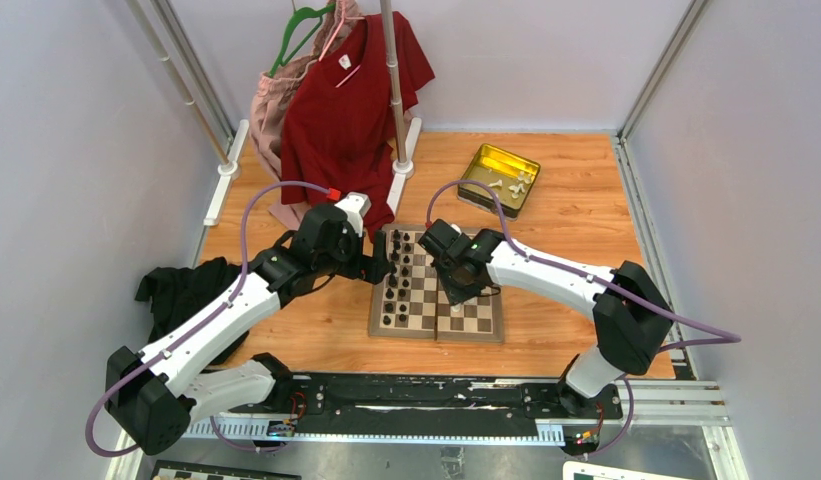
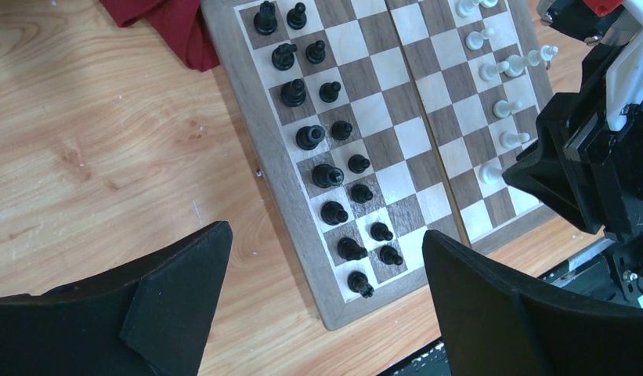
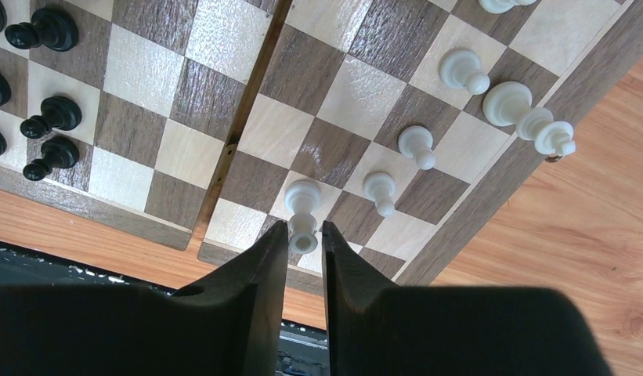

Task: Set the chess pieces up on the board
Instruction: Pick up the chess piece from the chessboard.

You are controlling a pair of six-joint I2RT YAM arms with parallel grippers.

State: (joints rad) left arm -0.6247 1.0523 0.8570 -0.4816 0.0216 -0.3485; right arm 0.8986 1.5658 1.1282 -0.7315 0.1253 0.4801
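Observation:
The board [image 1: 481, 325] lies in the middle of the table between both arms. A row of white chess pieces [image 3: 416, 145] stands along its right side, with a taller one [image 3: 529, 117] behind them. My right gripper [image 3: 304, 239] is low over the board's right half. Its fingers closely flank the head of a white piece [image 3: 302, 205] that stands on a square, and a sliver of gap shows on one side. My left gripper [image 2: 326, 233] hangs wide open over the board's left edge [image 2: 247, 133], holding nothing.
Black pieces [image 2: 334, 168] fill two columns on the board's left side. A gold tin [image 1: 499, 178] at the back right holds a few white pieces [image 1: 516, 185]. A red shirt [image 1: 346, 110] hangs on a rack behind the board. A black cloth [image 1: 181, 290] lies at the left.

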